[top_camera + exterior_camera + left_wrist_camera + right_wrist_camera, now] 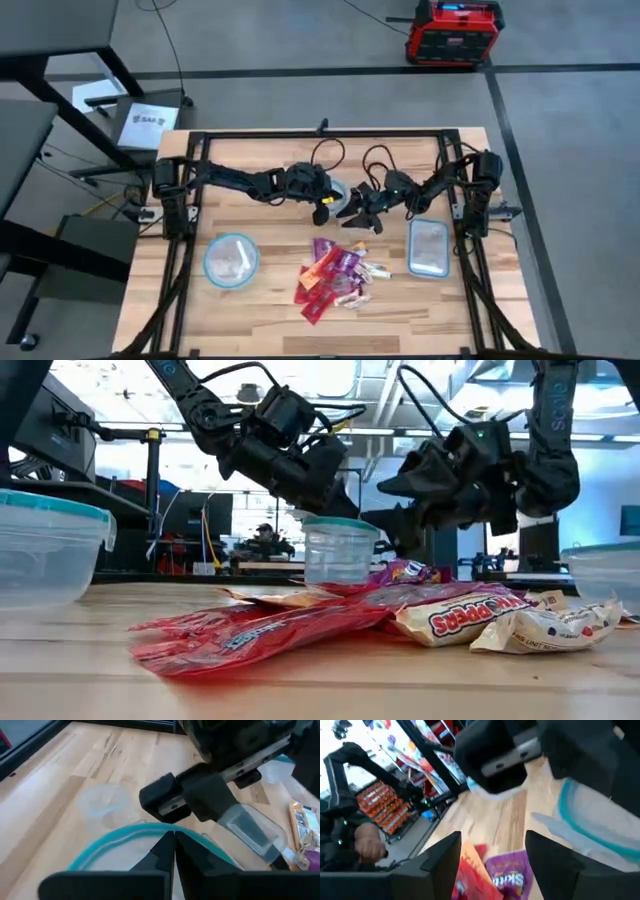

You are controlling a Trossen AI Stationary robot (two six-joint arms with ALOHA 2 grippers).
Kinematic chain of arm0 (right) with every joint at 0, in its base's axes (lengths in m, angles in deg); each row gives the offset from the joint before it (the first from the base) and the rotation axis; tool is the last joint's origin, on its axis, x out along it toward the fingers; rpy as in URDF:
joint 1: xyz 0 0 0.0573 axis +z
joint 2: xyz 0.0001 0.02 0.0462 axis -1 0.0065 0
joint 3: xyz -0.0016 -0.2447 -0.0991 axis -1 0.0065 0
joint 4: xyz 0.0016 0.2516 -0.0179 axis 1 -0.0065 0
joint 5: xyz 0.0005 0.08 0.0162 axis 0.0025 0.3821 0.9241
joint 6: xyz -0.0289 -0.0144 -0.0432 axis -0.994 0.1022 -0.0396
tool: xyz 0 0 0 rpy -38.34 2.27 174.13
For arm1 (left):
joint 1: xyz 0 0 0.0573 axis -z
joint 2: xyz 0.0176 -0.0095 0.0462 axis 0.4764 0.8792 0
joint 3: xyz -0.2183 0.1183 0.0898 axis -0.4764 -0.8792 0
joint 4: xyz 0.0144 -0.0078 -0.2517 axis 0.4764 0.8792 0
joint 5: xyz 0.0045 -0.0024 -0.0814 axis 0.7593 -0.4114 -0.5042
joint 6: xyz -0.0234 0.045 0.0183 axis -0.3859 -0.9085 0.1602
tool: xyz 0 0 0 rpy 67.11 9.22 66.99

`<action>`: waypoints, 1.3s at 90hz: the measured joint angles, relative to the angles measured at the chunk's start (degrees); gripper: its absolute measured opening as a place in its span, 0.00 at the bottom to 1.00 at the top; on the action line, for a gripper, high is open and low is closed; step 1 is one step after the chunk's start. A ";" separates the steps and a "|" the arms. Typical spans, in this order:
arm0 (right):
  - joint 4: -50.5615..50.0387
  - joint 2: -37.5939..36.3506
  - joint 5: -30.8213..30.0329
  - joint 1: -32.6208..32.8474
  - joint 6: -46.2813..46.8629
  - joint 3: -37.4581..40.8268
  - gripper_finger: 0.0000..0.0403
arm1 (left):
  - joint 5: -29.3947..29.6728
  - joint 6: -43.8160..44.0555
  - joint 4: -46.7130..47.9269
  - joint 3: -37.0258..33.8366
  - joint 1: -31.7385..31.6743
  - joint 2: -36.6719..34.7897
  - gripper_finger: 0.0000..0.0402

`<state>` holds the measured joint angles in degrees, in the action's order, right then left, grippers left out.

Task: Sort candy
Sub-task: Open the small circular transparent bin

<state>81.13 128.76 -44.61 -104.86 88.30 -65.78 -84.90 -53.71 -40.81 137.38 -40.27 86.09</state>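
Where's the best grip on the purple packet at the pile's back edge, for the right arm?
Probably its middle, from straight above. The purple packet lies flat on the candy pile with a red packet right beside it, so a side approach would likely snag neighbours. The right gripper hangs open behind it; pinch across the short width.

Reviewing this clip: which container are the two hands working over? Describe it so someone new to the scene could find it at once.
Start at the wooden table and go to its far-centre edge, where the left hand and right hand meet. Between them stands a small clear bowl with a bluish rim. Unlike the large round bowl on the left and the rectangular tub on the right, it sits beyond the candy pile.
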 joint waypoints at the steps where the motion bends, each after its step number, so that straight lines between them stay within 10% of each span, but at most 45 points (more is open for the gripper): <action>1: 0.00 -0.12 0.07 0.12 -0.37 0.00 0.50 | 0.02 0.01 0.03 0.05 0.00 0.00 0.00; 37: -19.41 -15.16 -5.55 5.93 -21.57 0.02 0.48 | -0.12 -2.01 5.30 8.11 1.58 0.22 0.00; 69: -37.58 -24.31 -34.18 12.68 -51.84 0.02 0.48 | 1.76 -9.42 32.83 21.58 3.25 -2.44 0.00; 98: -35.50 -20.24 -44.28 12.84 -56.64 0.03 0.45 | 10.57 -10.91 43.56 23.17 5.73 -8.95 0.00; 117: -36.46 -20.19 -44.37 12.84 -56.48 -0.09 0.23 | 10.81 -10.82 44.12 23.17 5.86 -9.46 0.00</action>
<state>44.68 108.57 -88.98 -92.02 31.81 -65.87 -74.09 -64.53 3.30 160.54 -34.41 76.62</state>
